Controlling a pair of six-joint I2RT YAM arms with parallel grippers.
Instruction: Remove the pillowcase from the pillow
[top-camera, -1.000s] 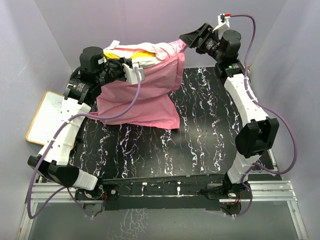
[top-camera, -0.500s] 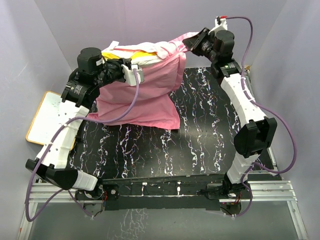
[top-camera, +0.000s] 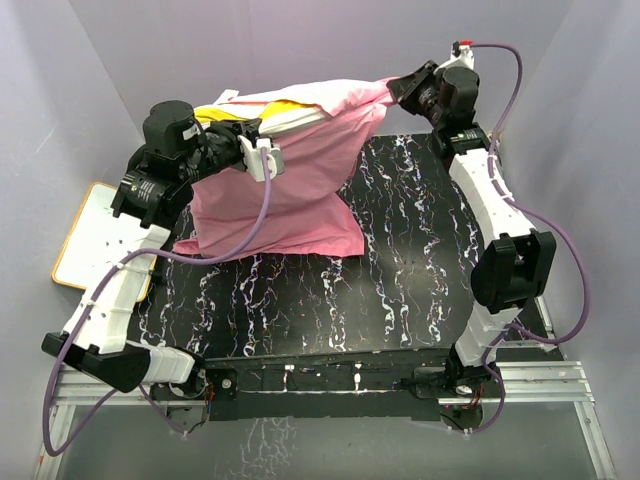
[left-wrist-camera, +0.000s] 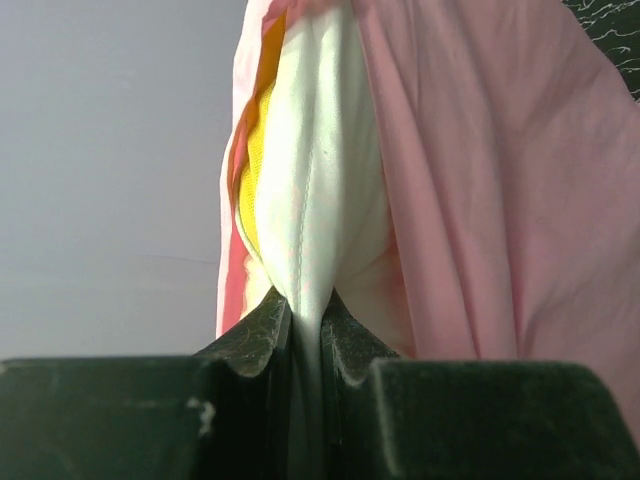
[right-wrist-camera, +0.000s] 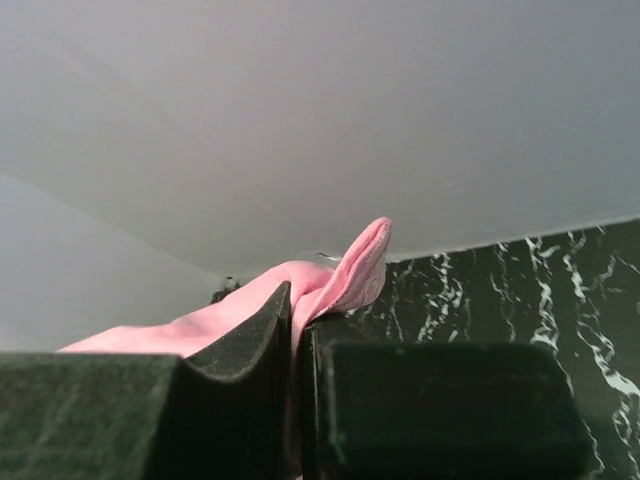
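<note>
The pink pillowcase (top-camera: 300, 190) hangs lifted over the back left of the black marbled table, its lower edge resting on the tabletop. The white pillow (top-camera: 290, 117) with its yellow band (top-camera: 222, 113) sticks out of the case's open top. My left gripper (top-camera: 240, 137) is shut on the pillow's white edge (left-wrist-camera: 305, 290); yellow band (left-wrist-camera: 255, 180) and pink pillowcase (left-wrist-camera: 490, 200) show beyond the jaws. My right gripper (top-camera: 398, 88) is shut on the pillowcase's upper right corner, where a pink fold (right-wrist-camera: 345, 280) pokes out between the pads.
A white board with a yellow frame (top-camera: 95, 230) lies off the table's left side. The black marbled table (top-camera: 400, 260) spreads in front of and right of the pillowcase. Grey walls close in at the back and sides.
My right gripper has shut on the pillowcase corner and pulled it down and to the right, stretching the cloth. The left gripper, still holding the pillow, drew slightly left.
</note>
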